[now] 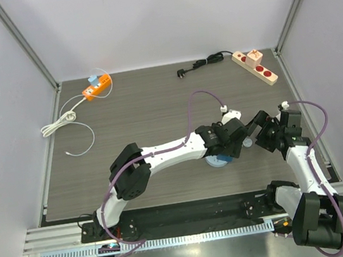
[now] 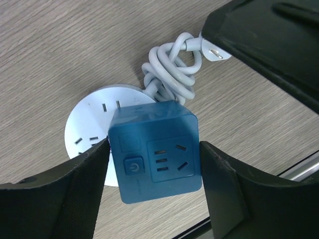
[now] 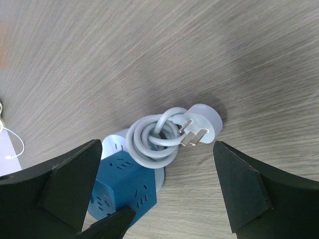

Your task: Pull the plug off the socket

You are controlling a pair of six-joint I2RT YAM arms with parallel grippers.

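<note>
A blue cube plug (image 2: 154, 154) stands on a round white socket (image 2: 89, 124) near the table's front right. My left gripper (image 2: 154, 169) is down over it, and its two dark fingers lie against the cube's left and right faces. In the top view the left gripper (image 1: 229, 152) covers most of the cube (image 1: 222, 158). A grey coiled cable (image 3: 152, 139) ending in a three-pin plug (image 3: 202, 124) lies against the socket. My right gripper (image 3: 155, 164) hangs open above that coil with nothing between its fingers, close to the right of the left gripper.
An orange power strip (image 1: 97, 86) with a white cable (image 1: 62, 121) lies at the back left. A beige strip with red sockets (image 1: 255, 67) and a black cord (image 1: 204, 63) lies at the back right. The table's front edge (image 2: 299, 167) runs just beyond the cube.
</note>
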